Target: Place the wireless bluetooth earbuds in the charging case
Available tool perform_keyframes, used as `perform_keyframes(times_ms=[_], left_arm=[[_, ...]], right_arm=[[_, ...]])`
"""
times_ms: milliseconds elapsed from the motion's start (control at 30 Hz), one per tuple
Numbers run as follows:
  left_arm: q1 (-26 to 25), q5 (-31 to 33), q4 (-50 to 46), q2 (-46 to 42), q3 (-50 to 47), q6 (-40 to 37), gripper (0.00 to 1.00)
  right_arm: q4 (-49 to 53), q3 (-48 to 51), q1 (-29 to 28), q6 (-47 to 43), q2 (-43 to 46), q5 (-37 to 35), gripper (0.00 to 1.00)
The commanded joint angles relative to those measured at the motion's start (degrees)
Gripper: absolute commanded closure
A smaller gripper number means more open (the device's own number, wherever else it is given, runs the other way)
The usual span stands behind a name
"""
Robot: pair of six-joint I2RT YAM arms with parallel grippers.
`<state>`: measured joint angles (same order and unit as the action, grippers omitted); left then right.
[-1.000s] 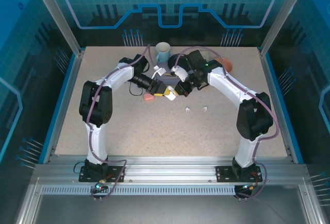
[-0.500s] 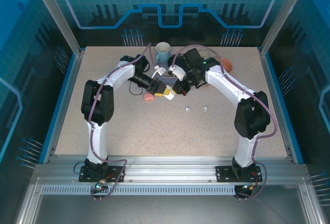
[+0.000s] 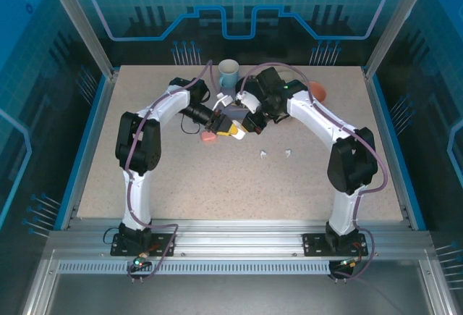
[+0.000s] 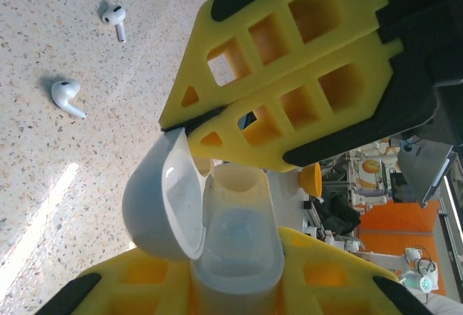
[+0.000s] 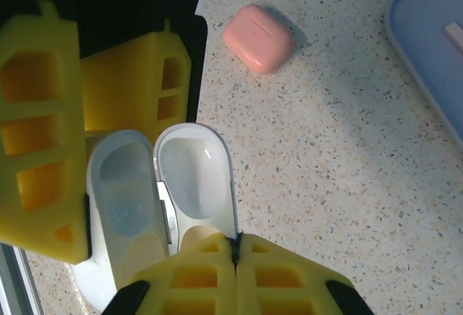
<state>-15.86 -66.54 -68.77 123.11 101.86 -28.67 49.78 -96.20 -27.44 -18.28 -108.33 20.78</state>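
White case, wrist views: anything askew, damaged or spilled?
Nothing stands out. The white case sits open and empty in the left gripper, lid hinged back with the shut right gripper at its rim. Two white earbuds lie loose on the table, the pink case closed nearby.
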Motion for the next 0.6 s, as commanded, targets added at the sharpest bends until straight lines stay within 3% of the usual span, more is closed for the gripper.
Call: perform_keyframes(times_ms=[0,100,133,233,367,567], left_arm=[[0.4,-2.8,-1.5,1.3,1.5,-1.5,0.83],[0.4,-3.1,-0.2,0.7,0.6,-0.9,0.90],[0.4,-3.1,0.8,0.2,0.1,-0.4,0.95],[0.4,-2.9,5.7,-2.5,-2.8,2.2,1.00],[-0.1,-0.5,17.0,-8.8,-9.6,8.1,1.00],[-2.3,9.0,42.7,-20.5,-23.1,21.2,1.00]], right_arm=[[0.0,-1.7,-0.9,0.2,0.0,-0.4,1.00],[-1.9,-0.9,-0.3,2.2,1.7,-0.1,1.00],[-2.7,-0.5,0.1,3.6,2.5,0.5,0.96],[-4.7,0.0,2.9,8.2,5.7,2.8,0.71],[-6.3,1.2,7.6,14.0,10.7,4.0,0.50],[-6.9,3.4,11.1,22.9,17.3,-2.1,0.43]])
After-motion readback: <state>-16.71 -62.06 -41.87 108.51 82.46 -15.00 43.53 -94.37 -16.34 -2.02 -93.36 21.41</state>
